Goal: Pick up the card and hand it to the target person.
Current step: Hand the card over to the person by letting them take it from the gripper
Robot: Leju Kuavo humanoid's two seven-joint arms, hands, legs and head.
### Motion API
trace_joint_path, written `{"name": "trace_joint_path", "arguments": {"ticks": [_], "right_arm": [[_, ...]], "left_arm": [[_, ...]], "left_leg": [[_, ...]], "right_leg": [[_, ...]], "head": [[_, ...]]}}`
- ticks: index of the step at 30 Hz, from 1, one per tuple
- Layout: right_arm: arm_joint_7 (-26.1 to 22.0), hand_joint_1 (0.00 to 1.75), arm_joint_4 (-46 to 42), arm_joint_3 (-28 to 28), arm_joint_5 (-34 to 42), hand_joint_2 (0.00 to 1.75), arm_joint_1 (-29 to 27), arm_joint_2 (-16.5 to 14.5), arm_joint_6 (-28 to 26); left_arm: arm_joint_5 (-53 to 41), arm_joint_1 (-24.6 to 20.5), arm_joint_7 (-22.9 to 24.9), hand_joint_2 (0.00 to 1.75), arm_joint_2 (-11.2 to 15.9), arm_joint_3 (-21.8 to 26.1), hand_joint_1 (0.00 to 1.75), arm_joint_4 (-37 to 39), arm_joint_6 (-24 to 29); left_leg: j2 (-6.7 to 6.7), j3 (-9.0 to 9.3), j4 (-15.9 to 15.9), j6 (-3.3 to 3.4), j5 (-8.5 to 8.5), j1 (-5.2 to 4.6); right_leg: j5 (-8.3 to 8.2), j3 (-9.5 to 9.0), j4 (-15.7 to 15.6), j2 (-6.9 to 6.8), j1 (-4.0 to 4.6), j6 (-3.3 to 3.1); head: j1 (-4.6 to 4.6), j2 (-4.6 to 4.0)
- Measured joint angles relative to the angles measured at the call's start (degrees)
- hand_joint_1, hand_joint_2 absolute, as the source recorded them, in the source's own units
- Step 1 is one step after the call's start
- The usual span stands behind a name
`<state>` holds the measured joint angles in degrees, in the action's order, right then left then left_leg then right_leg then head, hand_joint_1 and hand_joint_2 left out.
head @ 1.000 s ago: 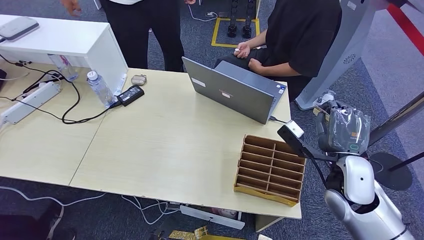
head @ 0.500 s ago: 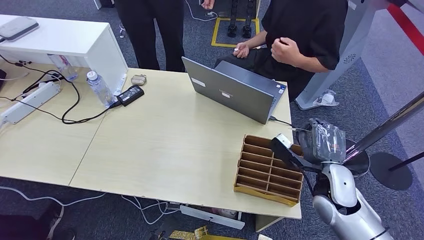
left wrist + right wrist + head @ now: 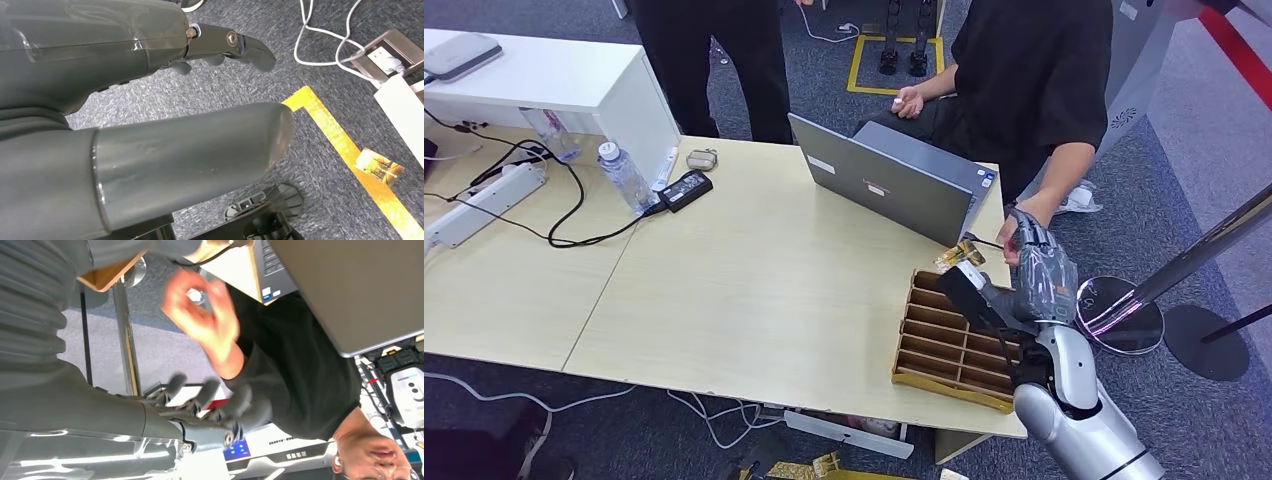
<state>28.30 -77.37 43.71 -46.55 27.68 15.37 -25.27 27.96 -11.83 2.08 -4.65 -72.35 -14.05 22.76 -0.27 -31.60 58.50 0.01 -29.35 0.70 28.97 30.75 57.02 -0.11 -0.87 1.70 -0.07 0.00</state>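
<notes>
The right hand (image 3: 1041, 270) is raised just past the table (image 3: 754, 290) edge by the divided box (image 3: 964, 340), its fingers (image 3: 220, 395) open; whether the card is held cannot be told. A person's hand (image 3: 205, 315) is extended beside it. The left hand (image 3: 150, 100) is held over carpet, fingers parted and empty.

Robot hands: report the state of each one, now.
Left robot hand: open, holding nothing.
Right robot hand: open; whether it holds anything cannot be told. Its fingers are spread away from the thumb and a gold card shows beside it, but any grip is hidden.
</notes>
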Motion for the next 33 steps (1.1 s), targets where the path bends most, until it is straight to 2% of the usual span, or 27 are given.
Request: {"name": "trace_joint_path", "arguments": {"ticks": [11, 23, 27, 33], "right_arm": [[1.26, 0.00, 1.40, 0.48, 1.05, 1.75, 0.20, -0.62, -1.92], [-0.50, 0.00, -1.66, -0.18, 0.64, 1.75, -1.62, -0.62, -11.03], [-3.81, 0.00, -5.52, -1.79, -0.11, 1.75, -4.51, -1.10, -13.78], [-11.70, 0.00, -12.44, -5.63, 1.16, 1.75, -11.10, -3.46, -13.87]], "left_arm": [[0.13, -0.04, -0.15, 0.00, -0.09, -0.08, 0.00, 0.00, 0.03], [1.22, 0.49, -0.30, 0.00, 0.06, -0.07, 0.00, 0.00, 1.32], [1.94, 0.96, -0.52, 0.00, 0.19, -0.05, 0.00, 0.00, 2.04], [3.31, 1.90, -1.26, 0.00, 0.26, 0.04, 0.00, 0.00, 3.48]], "left_leg": [[0.00, 0.01, 0.01, 0.00, 0.00, -0.01], [0.01, 0.02, 0.01, 0.00, 0.00, 0.00], [0.00, 0.02, 0.01, 0.00, 0.00, 0.00], [-0.01, 0.03, -0.01, 0.00, -0.01, 0.01]], "right_leg": [[0.00, 0.00, -0.01, 0.01, -0.01, 0.00], [0.00, 0.01, -0.01, 0.01, 0.00, 0.00], [0.00, 0.00, -0.01, 0.00, 0.00, 0.00], [0.02, 0.00, -0.02, -0.01, 0.01, 0.00]], "head": [[0.00, 0.00], [0.00, 0.00], [0.00, 0.00], [0.02, 0.00]]}}
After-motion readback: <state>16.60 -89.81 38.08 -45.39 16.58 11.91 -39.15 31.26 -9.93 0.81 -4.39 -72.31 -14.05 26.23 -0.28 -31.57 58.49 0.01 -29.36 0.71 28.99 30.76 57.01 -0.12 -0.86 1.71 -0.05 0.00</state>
